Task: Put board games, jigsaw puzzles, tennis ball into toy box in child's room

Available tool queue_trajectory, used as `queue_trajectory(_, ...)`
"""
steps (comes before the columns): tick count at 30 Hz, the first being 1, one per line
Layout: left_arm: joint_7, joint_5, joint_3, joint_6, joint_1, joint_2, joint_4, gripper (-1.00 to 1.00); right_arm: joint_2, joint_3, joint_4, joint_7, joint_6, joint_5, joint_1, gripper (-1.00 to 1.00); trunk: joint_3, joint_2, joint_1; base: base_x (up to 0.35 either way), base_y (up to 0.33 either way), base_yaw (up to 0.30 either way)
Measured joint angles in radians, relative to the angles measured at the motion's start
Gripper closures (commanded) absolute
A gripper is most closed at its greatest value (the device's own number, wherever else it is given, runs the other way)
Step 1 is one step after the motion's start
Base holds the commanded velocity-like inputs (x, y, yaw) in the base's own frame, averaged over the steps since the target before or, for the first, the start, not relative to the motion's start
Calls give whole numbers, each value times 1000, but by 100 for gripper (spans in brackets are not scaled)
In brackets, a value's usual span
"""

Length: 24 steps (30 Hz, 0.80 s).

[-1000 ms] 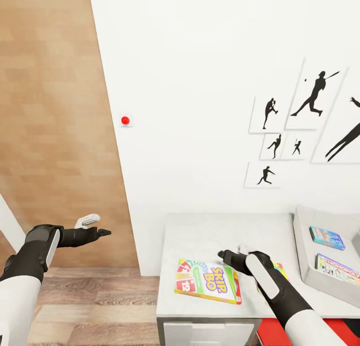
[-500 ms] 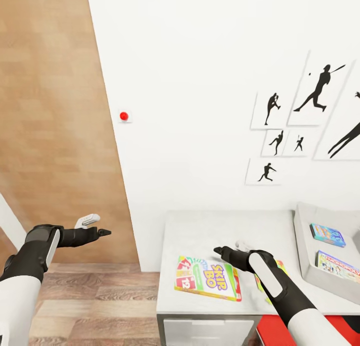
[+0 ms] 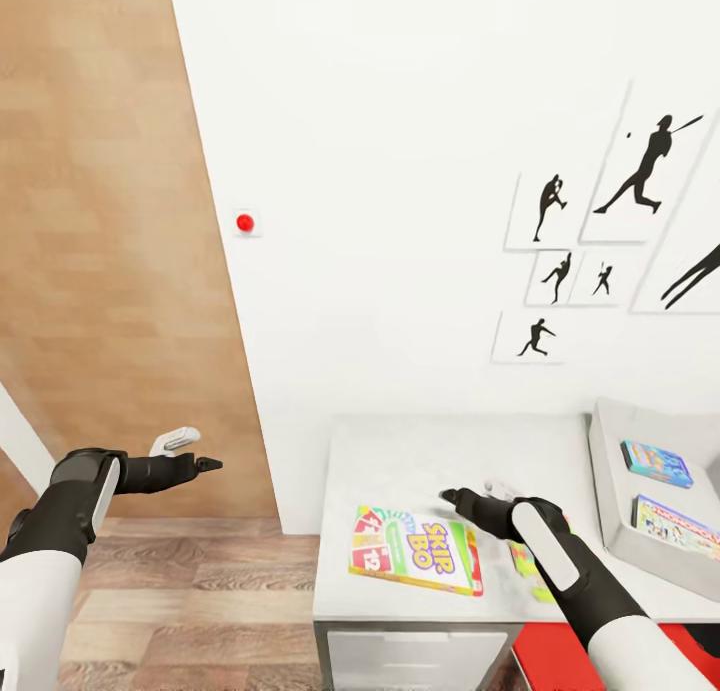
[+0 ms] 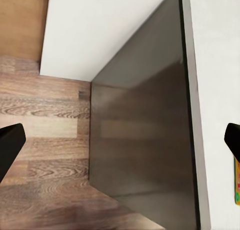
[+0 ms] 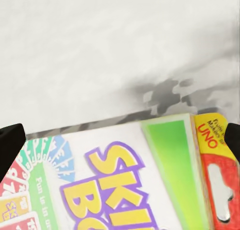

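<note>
Shifted slightly rightward, the right gripper (image 3: 470,493) hangs spread and empty above the glossy flat Skip-Bo box (image 3: 416,562) on marbled table (image 3: 400,461)

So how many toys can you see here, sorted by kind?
Board games: 3, the Skip-Bo box on the table, plus a blue box and a pale box in the toy box
Jigsaw puzzles: 1, a bright sheet partly hidden behind the right arm
Total: 4
</note>
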<state>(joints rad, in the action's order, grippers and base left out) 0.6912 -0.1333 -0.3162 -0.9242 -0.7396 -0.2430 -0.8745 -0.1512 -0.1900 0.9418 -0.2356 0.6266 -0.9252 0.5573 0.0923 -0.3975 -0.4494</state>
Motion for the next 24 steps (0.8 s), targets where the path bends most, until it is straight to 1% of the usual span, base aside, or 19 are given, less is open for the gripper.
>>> queue_trajectory(3,0,0,0,1,0,0,0,-100,-7,9,0,1,0,-1,-1,-100,5,0,0,0,0,0)
queue_trajectory(6,0,0,0,1,0,0,0,-100,-9,12,-1,2,0,-1,-1,-100,10,0,0,0,0,0)
queue_trajectory(14,0,1,0,1,0,0,0,-100,-9,15,-12,5,2,-2,-1,-100,23,0,0,0,0,0)
queue_trajectory(24,0,1,0,1,0,0,-1,-100,-9,16,-39,9,23,-2,0,-100,40,0,0,0,0,0)
